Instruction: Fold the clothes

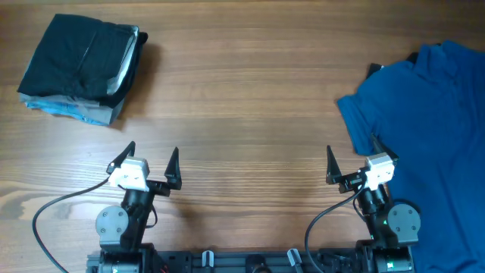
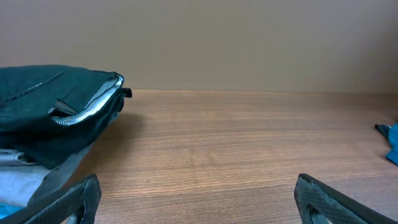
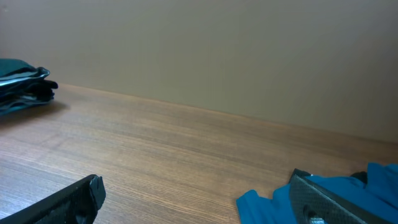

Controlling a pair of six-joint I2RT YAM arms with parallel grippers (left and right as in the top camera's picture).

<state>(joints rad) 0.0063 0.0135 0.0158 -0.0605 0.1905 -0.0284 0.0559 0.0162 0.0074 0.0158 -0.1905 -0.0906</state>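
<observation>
Surface: brown wood-grain table (image 1: 250, 98), backed by a plain beige wall (image 3: 217, 43). Far left: large black fabric shorts (image 1: 76, 57), folded into a squarish bundle with the white speckled waistband showing at its right edge, lying on top of a folded pale grey garment (image 2: 18, 180). Right: blue shirt (image 1: 432, 114), unfolded and rumpled, running off the right edge. Near edge: left gripper (image 1: 153, 147), fingers spread, empty; right gripper (image 1: 352, 145), fingers spread, empty, one finger over the shirt's edge.
</observation>
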